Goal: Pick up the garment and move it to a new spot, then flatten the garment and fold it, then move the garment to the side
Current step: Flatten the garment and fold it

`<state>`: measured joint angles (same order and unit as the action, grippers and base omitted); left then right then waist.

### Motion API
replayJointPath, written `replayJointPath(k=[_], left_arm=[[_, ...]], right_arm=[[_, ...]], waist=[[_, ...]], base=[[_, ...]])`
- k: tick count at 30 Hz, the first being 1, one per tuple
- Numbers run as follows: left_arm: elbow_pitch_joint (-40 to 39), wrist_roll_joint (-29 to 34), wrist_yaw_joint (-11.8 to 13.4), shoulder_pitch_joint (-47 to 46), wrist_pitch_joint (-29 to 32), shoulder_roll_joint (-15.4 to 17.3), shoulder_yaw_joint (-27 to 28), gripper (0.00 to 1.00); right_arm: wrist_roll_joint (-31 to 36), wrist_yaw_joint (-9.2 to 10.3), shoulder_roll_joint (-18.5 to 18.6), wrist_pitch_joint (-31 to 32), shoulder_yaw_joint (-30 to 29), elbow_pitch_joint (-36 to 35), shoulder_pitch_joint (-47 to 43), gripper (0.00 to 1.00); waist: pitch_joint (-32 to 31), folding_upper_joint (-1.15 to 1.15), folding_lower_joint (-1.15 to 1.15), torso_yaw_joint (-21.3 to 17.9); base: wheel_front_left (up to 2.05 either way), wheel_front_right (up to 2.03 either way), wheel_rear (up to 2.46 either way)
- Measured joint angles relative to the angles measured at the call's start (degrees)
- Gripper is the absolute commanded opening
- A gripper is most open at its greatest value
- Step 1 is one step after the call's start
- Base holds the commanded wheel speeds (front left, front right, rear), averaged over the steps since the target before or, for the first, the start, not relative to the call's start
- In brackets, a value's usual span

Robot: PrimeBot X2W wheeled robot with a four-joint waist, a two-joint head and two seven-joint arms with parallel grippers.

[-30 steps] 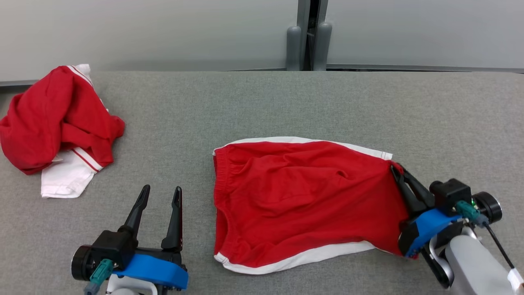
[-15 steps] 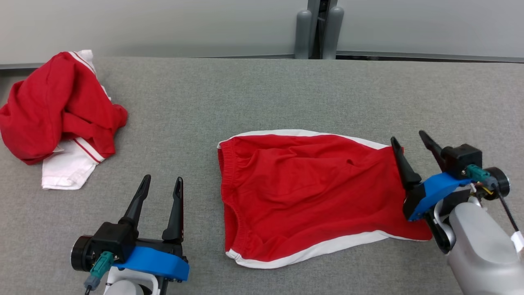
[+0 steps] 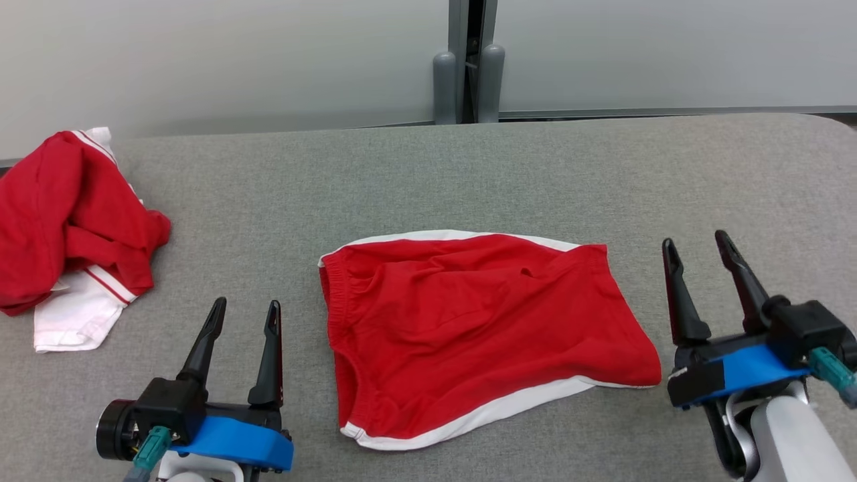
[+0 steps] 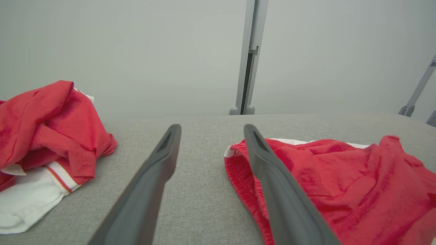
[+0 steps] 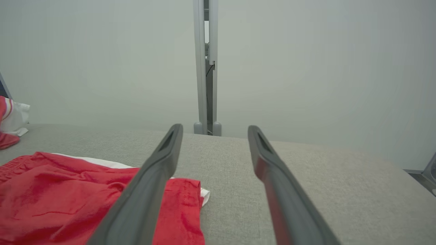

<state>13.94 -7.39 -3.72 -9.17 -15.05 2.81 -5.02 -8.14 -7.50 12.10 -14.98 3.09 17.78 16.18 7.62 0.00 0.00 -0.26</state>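
One garment [image 3: 482, 335] between both jaws, seemingly apart

Bright, even light; wrist views seem hazy.

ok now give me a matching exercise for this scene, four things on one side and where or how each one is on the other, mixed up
Things
1. red shorts
2. crumpled red and white garment
3. left gripper
4. right gripper

Places or states
a. bunched in a heap at the left end of the table
b. open, just right of the shorts, holding nothing
c. laid out near the middle of the table, a little wrinkled
d. open, over bare table between the two garments

Pairs: 1-c, 2-a, 3-d, 4-b
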Motion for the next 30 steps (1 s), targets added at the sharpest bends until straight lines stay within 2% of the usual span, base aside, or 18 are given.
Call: replayJointPath(k=[5, 12, 18, 30], left_arm=[[-0.85, 0.66, 0.01, 1.15, -0.01, -0.01, 0.75, 1.00], [-2.23, 1.59, 0.11, 3.19, 0.00, -0.01, 1.64, 1.00], [-2.96, 2.50, 0.49, 5.13, 0.00, -0.01, 2.23, 1.00], [-3.64, 3.35, 1.11, 6.99, -0.01, -0.01, 2.46, 1.00]], right_arm=[[1.08, 0.00, -2.41, 0.00, -0.18, -5.23, -5.65, 1.00], [2.26, 0.00, -4.69, 0.00, 0.13, -9.11, -12.72, 1.00], [3.01, 0.00, -5.99, 0.00, -0.18, -9.17, -16.30, 1.00], [3.96, 0.00, -6.64, -0.01, -1.57, -7.30, -17.61, 1.00]], waist=[[-1.16, 0.00, 0.00, -1.08], [-3.02, 0.00, 0.00, -1.88], [-4.60, 0.00, -0.01, -2.20], [-6.12, 0.00, 0.00, -1.74]], base=[[0.00, 0.00, 0.00], [0.00, 0.00, 0.00], [0.00, 0.00, 0.00], [0.00, 0.00, 0.00]])
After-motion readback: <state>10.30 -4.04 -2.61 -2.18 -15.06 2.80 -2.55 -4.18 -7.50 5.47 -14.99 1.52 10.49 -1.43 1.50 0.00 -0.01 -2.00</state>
